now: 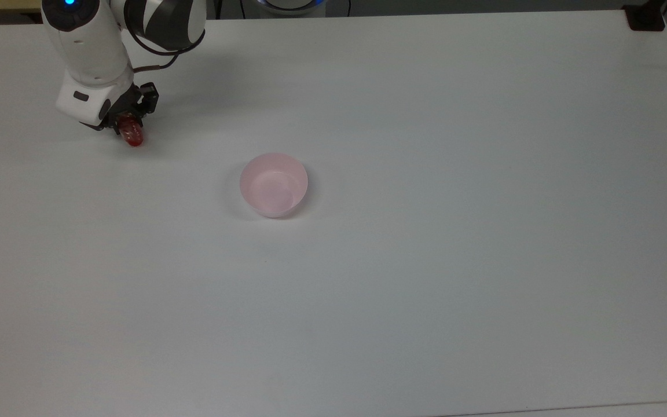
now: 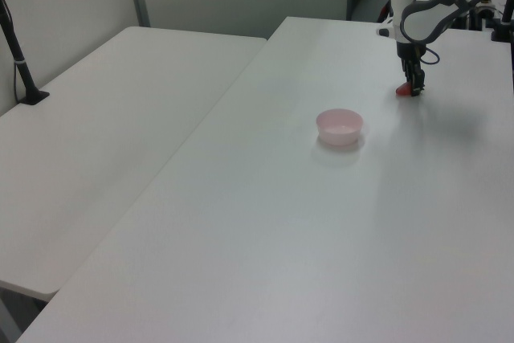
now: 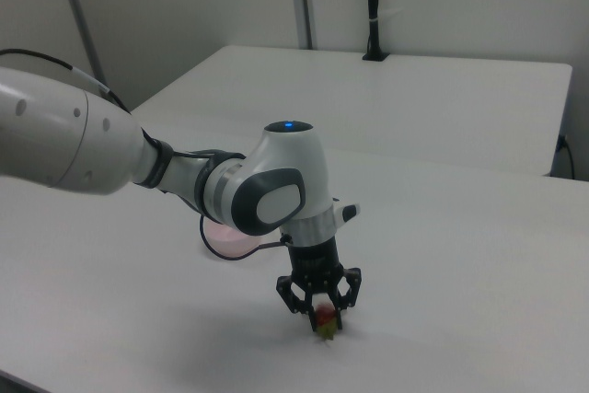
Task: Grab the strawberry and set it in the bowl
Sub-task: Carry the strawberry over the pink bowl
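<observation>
2 white tables and a black post

The white table (image 1: 426, 289) adjoins a second white table (image 2: 104, 126); a black post (image 2: 18, 54) stands at its far edge.
</observation>
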Action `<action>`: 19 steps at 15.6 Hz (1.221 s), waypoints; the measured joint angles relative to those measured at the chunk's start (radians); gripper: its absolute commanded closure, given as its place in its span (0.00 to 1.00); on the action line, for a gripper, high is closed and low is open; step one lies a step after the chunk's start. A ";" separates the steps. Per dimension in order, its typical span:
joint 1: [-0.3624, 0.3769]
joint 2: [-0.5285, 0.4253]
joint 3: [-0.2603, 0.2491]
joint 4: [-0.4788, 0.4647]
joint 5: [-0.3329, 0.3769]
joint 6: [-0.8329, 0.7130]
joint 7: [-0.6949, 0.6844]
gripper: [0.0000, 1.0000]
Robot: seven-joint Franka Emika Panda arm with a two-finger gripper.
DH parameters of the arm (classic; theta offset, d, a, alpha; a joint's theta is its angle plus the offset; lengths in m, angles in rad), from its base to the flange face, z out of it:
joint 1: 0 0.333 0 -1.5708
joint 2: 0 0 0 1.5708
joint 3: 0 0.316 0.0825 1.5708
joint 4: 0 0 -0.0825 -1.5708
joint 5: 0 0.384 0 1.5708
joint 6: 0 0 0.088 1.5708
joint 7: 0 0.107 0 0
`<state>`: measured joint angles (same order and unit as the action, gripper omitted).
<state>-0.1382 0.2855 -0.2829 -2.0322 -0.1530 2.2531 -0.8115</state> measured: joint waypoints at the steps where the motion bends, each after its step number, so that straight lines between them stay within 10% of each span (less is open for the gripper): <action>1: 0.002 -0.003 0.000 0.004 0.000 0.000 0.000 0.63; 12: 0.147 -0.051 0.015 0.226 0.070 -0.205 0.018 0.63; 19: 0.257 -0.009 0.112 0.243 0.082 -0.205 0.228 0.62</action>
<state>0.1190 0.2762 -0.1709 -1.7893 -0.0712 2.0485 -0.5839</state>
